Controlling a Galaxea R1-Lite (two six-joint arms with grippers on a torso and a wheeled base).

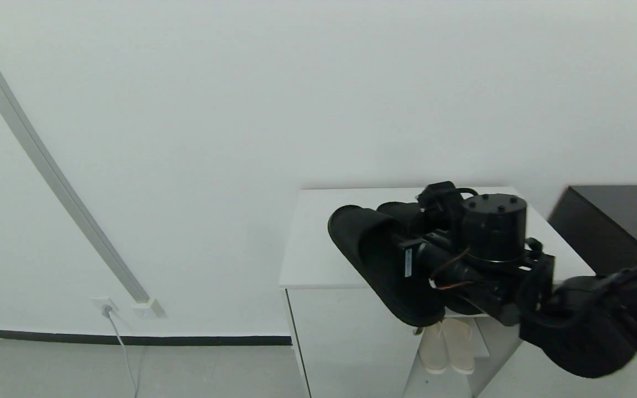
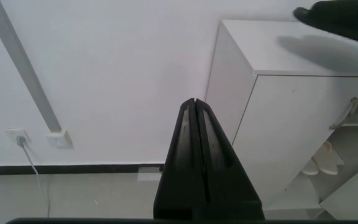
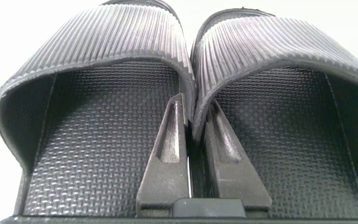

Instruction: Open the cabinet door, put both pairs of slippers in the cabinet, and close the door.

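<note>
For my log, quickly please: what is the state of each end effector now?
Left end effector: closed, empty.
Right end effector: closed on the black slippers, pinching their inner edges together.

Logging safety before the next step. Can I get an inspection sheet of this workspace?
Surface: flat top of the white cabinet, set against the wall.
Job's things: black slippers held above the cabinet top; beige slippers inside the open cabinet.
Clutter: nothing seen.
Hands: right hand shut on the black slippers, pinching their inner edges; left hand shut, empty.
Cables: a cable hangs from the wall socket towards the floor.
Surroundings: slanted grey strip on the wall; dark surface beside the cabinet.
</note>
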